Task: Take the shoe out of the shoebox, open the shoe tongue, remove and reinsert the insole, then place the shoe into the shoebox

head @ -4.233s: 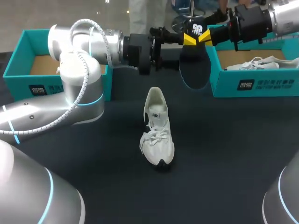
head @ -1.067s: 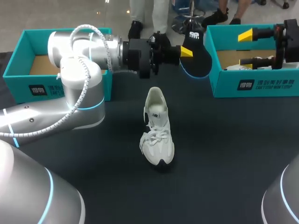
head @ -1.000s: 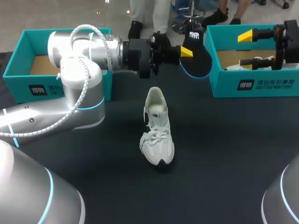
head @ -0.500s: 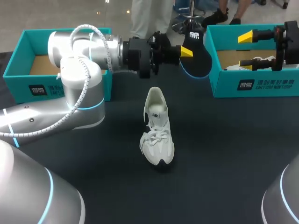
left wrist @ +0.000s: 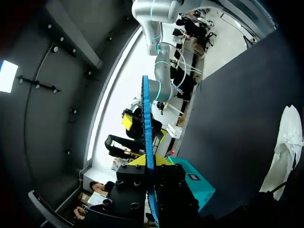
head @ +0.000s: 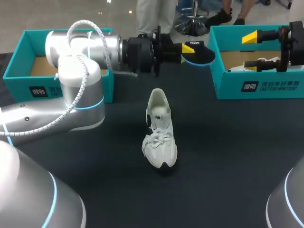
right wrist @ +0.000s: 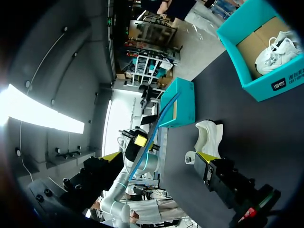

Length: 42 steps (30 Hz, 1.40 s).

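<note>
Insole (head: 199,54) held nearly flat, pinched in the left gripper (head: 188,48) on its outstretched horizontal arm; right gripper (head: 250,50) gapes wide above the right shoebox (head: 256,88); white shoe (head: 160,130) stands upright mid-table

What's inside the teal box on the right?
A white sneaker lies on the brown cardboard floor of the shoebox. From above, the right gripper covers most of it.

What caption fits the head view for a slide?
Left fingers hold the dark, blue-rimmed insole level beyond the white lace-up sneaker.
</note>
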{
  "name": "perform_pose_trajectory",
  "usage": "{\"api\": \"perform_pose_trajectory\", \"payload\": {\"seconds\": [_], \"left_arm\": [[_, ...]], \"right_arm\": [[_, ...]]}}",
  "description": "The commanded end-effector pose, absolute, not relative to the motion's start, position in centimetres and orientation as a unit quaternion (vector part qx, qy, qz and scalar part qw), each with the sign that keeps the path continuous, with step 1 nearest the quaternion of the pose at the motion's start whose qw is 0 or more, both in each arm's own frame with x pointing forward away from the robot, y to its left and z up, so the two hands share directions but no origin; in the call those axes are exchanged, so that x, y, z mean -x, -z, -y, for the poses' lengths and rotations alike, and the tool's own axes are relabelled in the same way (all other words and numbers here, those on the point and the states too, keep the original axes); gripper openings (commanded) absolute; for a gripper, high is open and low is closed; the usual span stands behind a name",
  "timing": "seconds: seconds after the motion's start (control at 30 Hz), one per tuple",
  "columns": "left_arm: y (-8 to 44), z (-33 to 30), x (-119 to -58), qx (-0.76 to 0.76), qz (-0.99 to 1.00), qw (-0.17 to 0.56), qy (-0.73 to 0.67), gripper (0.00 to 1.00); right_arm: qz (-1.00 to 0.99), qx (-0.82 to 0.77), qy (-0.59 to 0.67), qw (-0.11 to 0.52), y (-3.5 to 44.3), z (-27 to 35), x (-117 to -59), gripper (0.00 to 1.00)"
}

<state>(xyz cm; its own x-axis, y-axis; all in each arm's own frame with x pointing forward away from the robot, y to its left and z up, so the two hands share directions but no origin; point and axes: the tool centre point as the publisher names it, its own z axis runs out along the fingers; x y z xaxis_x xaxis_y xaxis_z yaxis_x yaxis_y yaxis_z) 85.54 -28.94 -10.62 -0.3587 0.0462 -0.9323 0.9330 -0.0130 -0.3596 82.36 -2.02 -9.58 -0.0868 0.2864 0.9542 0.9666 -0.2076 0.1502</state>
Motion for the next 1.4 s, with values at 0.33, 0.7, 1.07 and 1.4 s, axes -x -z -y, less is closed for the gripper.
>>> {"api": "perform_pose_trajectory", "payload": {"seconds": [0.33, 0.7, 1.07, 1.4], "left_arm": [[11.4, 27.7, -85.7, -0.219, -0.679, 0.150, 0.684, 0.00], [11.5, 27.7, -85.5, -0.156, -0.676, 0.077, 0.716, 0.00], [11.3, 27.8, -85.0, -0.042, -0.705, 0.001, 0.708, 0.00], [10.6, 27.7, -84.5, 0.187, -0.699, -0.179, 0.666, 0.00]], "right_arm": [[0.533, 0.589, 0.508, 0.334, 9.6, 1.9, -82.4, 1.00], [0.533, 0.589, 0.508, 0.334, 9.6, 1.9, -82.4, 1.00], [0.533, 0.589, 0.508, 0.334, 9.6, 1.9, -82.4, 1.00], [0.533, 0.589, 0.508, 0.334, 9.6, 1.9, -82.4, 1.00]]}}
